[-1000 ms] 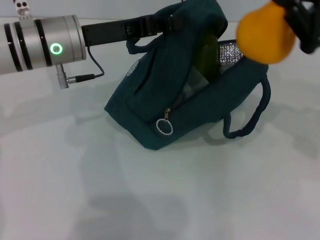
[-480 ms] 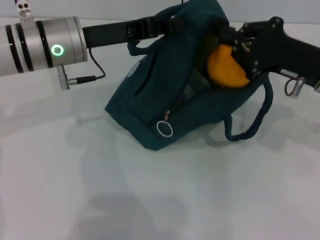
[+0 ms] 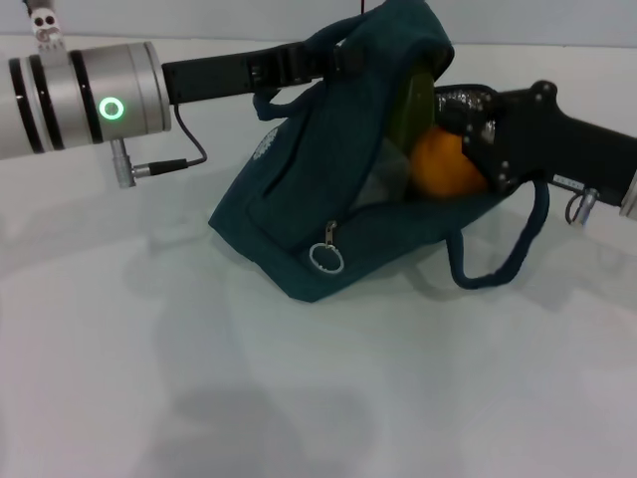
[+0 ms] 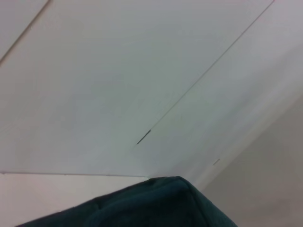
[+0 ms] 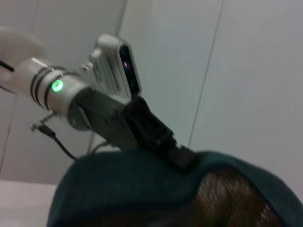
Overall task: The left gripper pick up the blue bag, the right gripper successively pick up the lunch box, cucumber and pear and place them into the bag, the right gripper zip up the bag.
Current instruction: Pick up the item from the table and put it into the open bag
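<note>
Orange-yellow pear sat inside the blue bag.
Left hand pinched the bag's top; right hand gripped the pear.

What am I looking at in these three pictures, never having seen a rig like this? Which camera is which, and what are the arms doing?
This is a two-armed robot with jaws at each arm's end. The wide picture comes from a camera on its head, looking down at a white table. The other two come from cameras on its wrists.

The left gripper holds up the top edge of the blue bag, keeping its mouth open. The right gripper reaches into that mouth with the pear. The cucumber already stands inside.

The left wrist view shows only a corner of the bag and the wall. The right wrist view looks across the bag's rim at the left arm.
</note>
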Robot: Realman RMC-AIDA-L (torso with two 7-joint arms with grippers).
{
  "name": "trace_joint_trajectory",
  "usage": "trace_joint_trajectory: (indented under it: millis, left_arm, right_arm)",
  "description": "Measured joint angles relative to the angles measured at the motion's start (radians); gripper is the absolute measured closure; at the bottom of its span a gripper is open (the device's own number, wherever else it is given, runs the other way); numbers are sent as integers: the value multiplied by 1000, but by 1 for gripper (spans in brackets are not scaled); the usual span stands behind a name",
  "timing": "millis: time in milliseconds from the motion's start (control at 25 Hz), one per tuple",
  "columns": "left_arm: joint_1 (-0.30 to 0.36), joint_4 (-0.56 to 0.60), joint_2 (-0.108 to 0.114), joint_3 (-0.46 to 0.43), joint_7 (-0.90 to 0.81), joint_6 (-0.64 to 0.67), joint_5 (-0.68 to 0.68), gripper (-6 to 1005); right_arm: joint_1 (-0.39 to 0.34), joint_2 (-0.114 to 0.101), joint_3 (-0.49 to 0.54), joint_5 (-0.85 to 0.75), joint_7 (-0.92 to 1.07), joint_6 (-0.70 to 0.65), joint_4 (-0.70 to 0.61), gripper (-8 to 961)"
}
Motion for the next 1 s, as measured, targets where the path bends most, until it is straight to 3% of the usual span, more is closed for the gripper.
trace_joint_trajectory:
  millis: [320,720,1000]
  left_arm:
    - [9,0,0,-1,-3,10,0,934]
    - [10,0,0,-2,-9,11,-4,934]
    - [11,0,1,-2,-9,11,-4,934]
  right_arm:
    - [-38,-7,-8,-1,32,25,-6,924]
    - [-31,-9,-32,-45,178,118,-24,922]
    - [-55,-15,-25,-93,276,106,-58,921]
